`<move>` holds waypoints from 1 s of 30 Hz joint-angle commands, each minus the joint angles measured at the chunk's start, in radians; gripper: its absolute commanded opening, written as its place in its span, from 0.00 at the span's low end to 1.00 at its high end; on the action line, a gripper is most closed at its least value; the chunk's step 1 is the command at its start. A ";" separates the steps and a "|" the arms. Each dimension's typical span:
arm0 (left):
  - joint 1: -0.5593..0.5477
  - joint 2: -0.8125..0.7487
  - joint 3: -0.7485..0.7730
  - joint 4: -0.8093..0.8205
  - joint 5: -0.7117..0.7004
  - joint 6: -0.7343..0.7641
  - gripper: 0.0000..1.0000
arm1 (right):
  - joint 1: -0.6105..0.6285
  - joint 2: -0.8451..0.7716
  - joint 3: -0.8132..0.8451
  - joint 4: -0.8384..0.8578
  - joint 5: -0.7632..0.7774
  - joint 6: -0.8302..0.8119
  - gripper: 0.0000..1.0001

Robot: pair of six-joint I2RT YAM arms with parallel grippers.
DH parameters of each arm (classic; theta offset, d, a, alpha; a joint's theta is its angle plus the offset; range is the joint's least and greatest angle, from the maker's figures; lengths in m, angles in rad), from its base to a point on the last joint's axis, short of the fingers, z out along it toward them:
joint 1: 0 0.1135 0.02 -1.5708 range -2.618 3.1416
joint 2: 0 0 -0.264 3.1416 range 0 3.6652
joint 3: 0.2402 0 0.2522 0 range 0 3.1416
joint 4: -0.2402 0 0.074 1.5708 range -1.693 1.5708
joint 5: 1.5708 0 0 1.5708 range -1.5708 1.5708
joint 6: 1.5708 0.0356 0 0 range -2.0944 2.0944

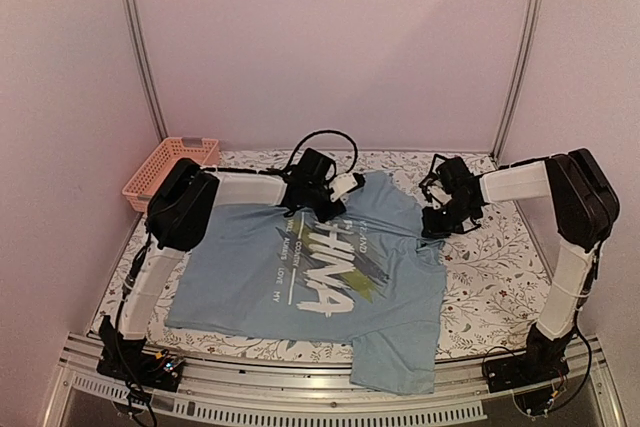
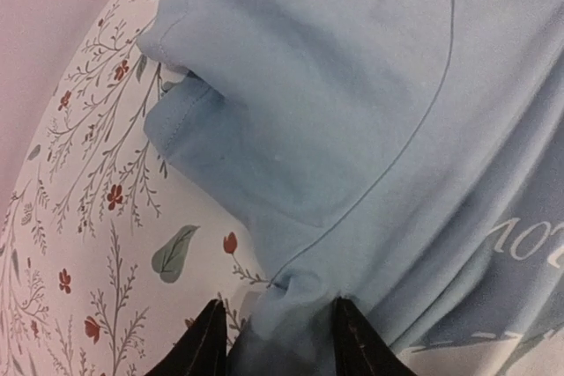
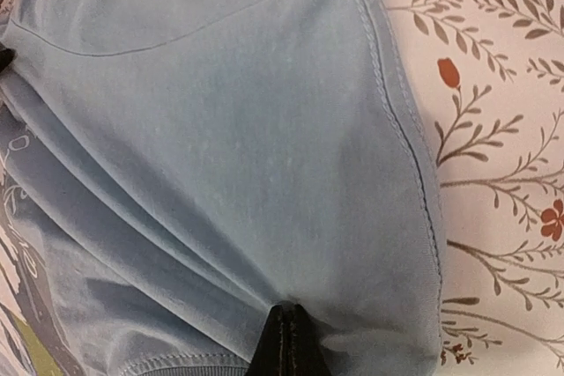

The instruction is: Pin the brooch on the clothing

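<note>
Top external view shows my left gripper [image 2: 278, 305] at the shirt's far edge, by a sleeve seam, straddling a bunched fold of the T-shirt [image 1: 250, 287]. The shirt lies spread on the flowered table [image 1: 490, 277], lettering up. My right gripper [image 3: 286, 310], fingers pressed together, touches its right end.

Blue T-shirt [image 1: 310, 277] on floral table [image 1: 480, 277], left hand [image 1: 335, 202] and right hand [image 1: 440, 219] at far edge, pink basket [image 1: 170, 172] behind.
</note>
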 commanded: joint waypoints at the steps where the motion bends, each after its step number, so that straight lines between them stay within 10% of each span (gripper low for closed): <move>1: -0.006 -0.072 -0.088 -0.137 0.084 -0.059 0.40 | 0.005 -0.038 -0.061 -0.146 -0.013 0.007 0.00; 9: 0.011 -0.170 -0.041 -0.090 0.265 -0.143 0.49 | 0.009 -0.057 0.180 -0.212 -0.114 -0.125 0.06; 17: 0.085 0.101 0.334 -0.102 0.241 -0.480 0.55 | 0.009 0.200 0.578 -0.193 -0.086 -0.128 0.23; 30: 0.074 0.231 0.442 -0.085 0.234 -0.554 0.61 | 0.010 0.526 0.931 -0.065 -0.136 -0.063 0.24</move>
